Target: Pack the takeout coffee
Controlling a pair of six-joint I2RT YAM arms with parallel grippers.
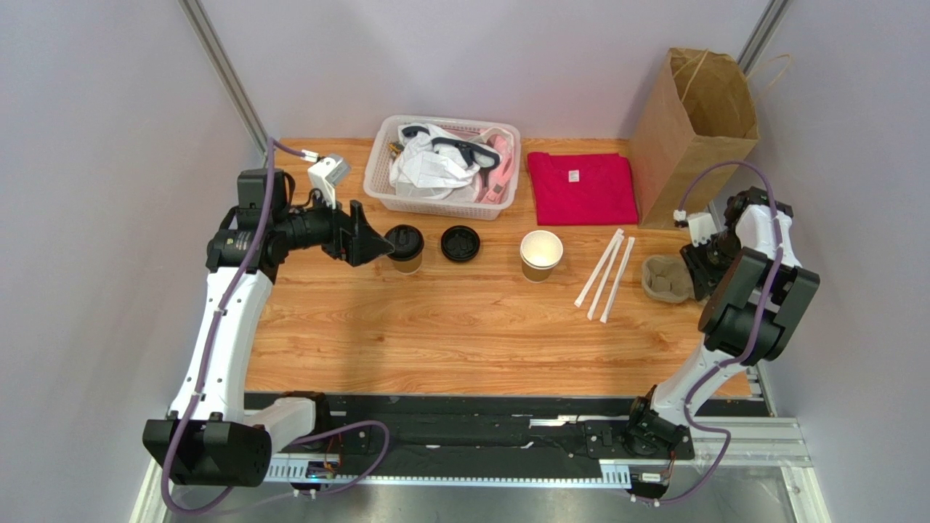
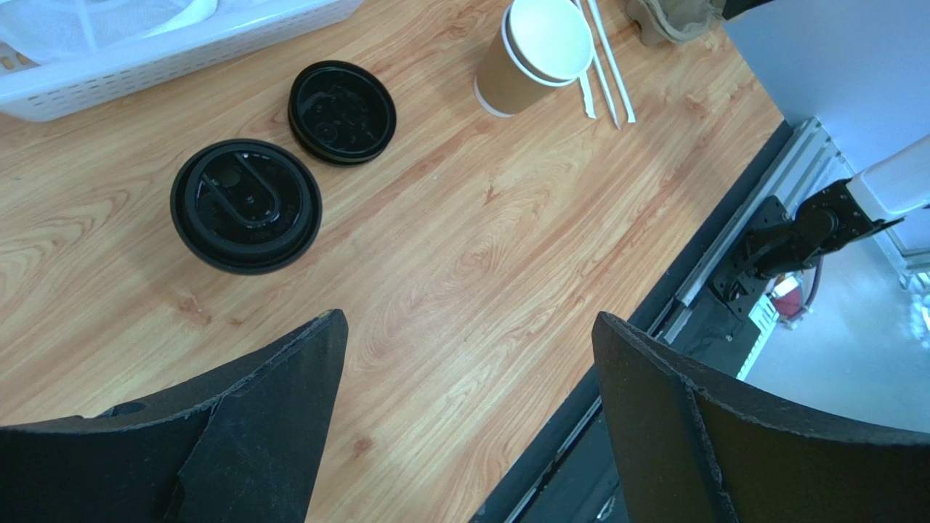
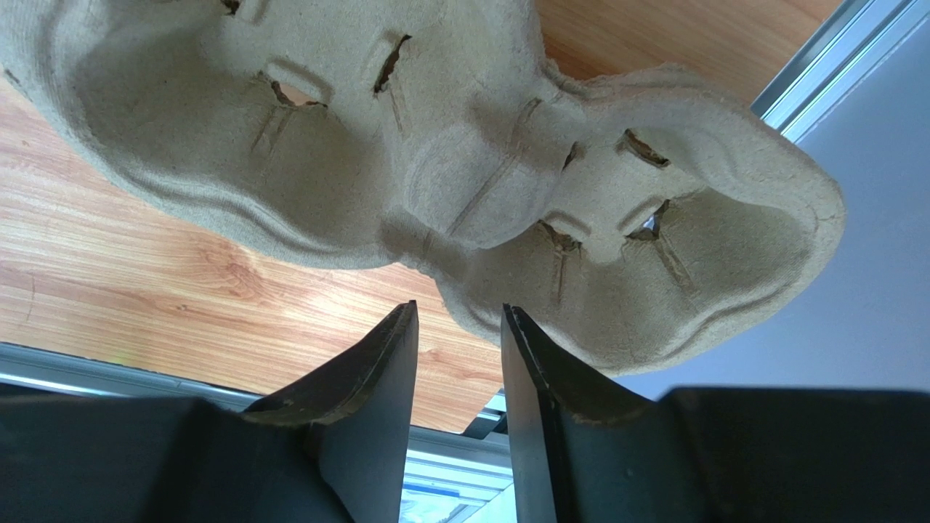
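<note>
The left pincer point(image 2: 467, 327) hovers wide open and empty over the counter point(image 2: 458, 251). The takeout coffee point(image 2: 246, 205) stands upright just ahead of its tips, lid on. Far right, the right pincer point(image 3: 458, 311) is well apart from the coffee, jaws nearly together at a pulp tray point(image 3: 328, 142), possibly gripping its rim.

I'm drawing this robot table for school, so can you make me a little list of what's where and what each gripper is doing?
lidded coffee cup: standing, left of middle
loose black lid: flat, beside it
open cup: upright, no lid
paper bag: standing, back right
left gripper: open, empty, beside the lidded coffee cup
right gripper: at the rim of the pulp tray, jaws narrowly apart; grip unclear
</note>
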